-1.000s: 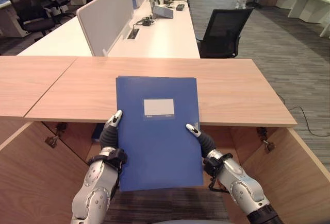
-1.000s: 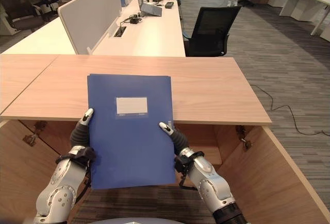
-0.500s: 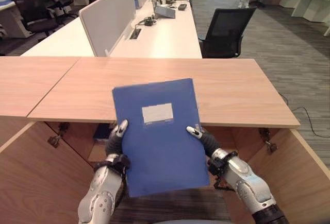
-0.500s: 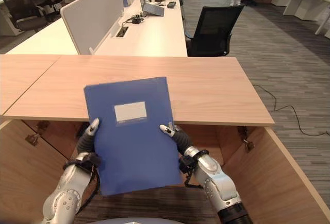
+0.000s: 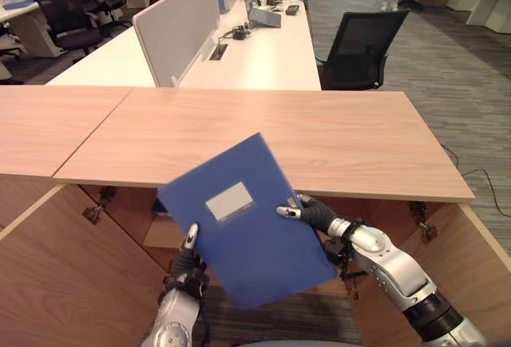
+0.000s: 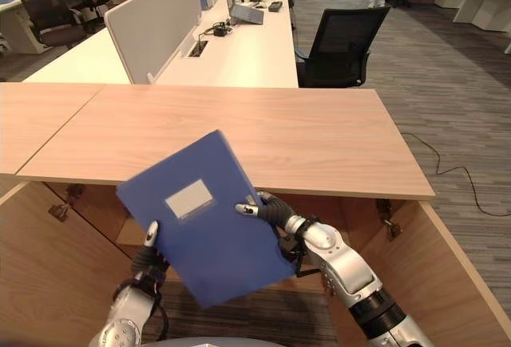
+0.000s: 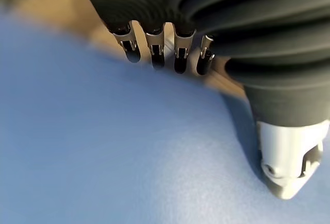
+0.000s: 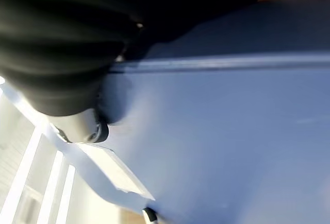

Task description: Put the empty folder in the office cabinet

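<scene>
Carrying the blue folder, tilted, just before the counter's near edge, only the right hand pinches it, at its right edge; the left hand has let go of its lower edge. Next: lower it into the open cabinet beneath.

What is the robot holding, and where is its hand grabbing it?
A blue folder, held by the right hand alone: the left hand has let go of its lower left edge, and the right hand pinches its right edge, thumb on the front cover.
</scene>
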Motion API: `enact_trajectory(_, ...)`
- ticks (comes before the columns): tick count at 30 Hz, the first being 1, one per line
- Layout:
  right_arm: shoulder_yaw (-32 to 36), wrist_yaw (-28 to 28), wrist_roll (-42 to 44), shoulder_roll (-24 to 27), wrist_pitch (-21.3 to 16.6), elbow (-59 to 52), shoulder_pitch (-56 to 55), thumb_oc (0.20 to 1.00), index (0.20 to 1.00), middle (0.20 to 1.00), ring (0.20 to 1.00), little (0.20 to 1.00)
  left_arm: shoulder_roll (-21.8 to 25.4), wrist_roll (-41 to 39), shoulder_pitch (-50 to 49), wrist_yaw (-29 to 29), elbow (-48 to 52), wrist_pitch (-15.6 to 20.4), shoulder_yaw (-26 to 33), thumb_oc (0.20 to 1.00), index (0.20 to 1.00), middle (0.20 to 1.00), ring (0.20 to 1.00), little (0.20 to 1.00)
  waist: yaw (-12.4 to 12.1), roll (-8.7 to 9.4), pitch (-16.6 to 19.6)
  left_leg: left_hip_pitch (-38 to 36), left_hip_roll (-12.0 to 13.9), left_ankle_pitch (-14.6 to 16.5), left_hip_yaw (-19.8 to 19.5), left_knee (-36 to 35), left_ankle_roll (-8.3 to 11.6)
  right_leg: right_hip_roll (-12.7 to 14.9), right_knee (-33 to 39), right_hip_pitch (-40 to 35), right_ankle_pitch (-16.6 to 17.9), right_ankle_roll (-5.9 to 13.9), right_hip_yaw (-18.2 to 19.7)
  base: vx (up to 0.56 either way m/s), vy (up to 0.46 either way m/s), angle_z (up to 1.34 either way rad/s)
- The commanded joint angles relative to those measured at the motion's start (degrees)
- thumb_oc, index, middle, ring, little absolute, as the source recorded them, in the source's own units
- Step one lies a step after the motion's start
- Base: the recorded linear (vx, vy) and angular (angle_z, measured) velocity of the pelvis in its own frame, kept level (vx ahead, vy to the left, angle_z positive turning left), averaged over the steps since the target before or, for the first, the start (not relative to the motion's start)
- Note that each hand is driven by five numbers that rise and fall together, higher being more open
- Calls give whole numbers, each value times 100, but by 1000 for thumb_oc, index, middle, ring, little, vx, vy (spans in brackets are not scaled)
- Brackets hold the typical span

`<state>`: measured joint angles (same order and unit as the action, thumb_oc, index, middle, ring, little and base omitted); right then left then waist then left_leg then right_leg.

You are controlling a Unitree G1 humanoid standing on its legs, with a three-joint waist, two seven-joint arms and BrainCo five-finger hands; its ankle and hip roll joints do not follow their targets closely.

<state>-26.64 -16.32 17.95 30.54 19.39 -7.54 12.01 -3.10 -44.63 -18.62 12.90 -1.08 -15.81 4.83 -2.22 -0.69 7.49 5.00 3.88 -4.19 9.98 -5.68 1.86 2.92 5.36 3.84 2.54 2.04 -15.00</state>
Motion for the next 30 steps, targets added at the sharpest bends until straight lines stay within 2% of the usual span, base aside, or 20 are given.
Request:
enact_trajectory(1,39,-794,187,-394,-264,-773,1018,200,200,200,200,200,-44,-129,166,430,-1068,-254,395,1000,1000,1000,1000,1000,165,308,-12,-631,-118,736,-228,68,-53,-240,-36,-183,-289,-71,127,0,0,0)
enact_trajectory(5,-183,-1181,-332,-119,-191,-894,1387,200,200,200,200,200,-130,-280,150,435,-1539,-345,581,1000,1000,1000,1000,1000,164,312,-17,-634,-125,725,-233,68,-54,-242,-36,-184,-284,-82,133,0,0,0)
enact_trajectory(6,-423,-1565,-1013,276,-153,-984,1754,200,200,200,200,200,-104,-283,131,389,-1774,-332,759,1000,1000,1000,1000,1000,161,338,-7,-637,-119,712,-225,68,-51,-240,-36,-179,-278,-85,136,0,0,0)
enact_trajectory(7,-438,-1606,-1063,283,-143,-996,1768,200,200,200,200,200,-131,-270,168,365,-1813,-324,791,1000,1000,1000,1000,1000,172,313,-19,-636,-120,713,-220,68,-51,-239,-36,-177,-279,-85,140,-12,8,-4)
enact_trajectory(9,-605,-2322,-1660,513,-91,-1143,2034,200,200,200,200,200,-143,-221,252,220,-2186,-398,1032,1000,1000,1000,1000,1000,187,298,-33,-642,-121,703,-221,68,-51,-243,-36,-185,-277,-88,145,-2,5,-2)
enact_trajectory(13,-821,-2838,-1984,653,-165,-1275,2168,200,200,200,200,200,-117,-158,319,102,-2548,-516,1192,1000,1000,1000,1000,1000,168,296,-62,-648,-115,688,-221,68,-42,-242,-36,-189,-284,-86,129,0,0,0)
enact_trajectory(20,-1170,-3347,-2222,691,-255,-1195,2281,200,200,200,200,200,-96,-62,492,-28,-2898,-583,1434,1000,1000,1000,1000,1000,150,303,-118,-657,-112,675,-212,68,-34,-242,-36,-196,-285,-88,142,0,0,0)
enact_trajectory(23,-1616,-3778,-2489,811,-350,-1194,2333,200,200,200,200,200,-59,-17,555,-69,-3029,-568,1501,1000,1000,1000,1000,1000,145,306,-141,-657,-113,672,-211,68,-27,-237,-36,-190,-284,-85,132,0,0,0)
enact_trajectory(30,-2227,-4008,-2893,950,-502,-863,2150,200,200,200,200,200,-35,3,673,-103,-3144,-560,1584,1000,1000,1000,1000,1000,140,287,-213,-656,-110,664,-210,68,-27,-235,-36,-187,-287,-84,126,0,0,0)
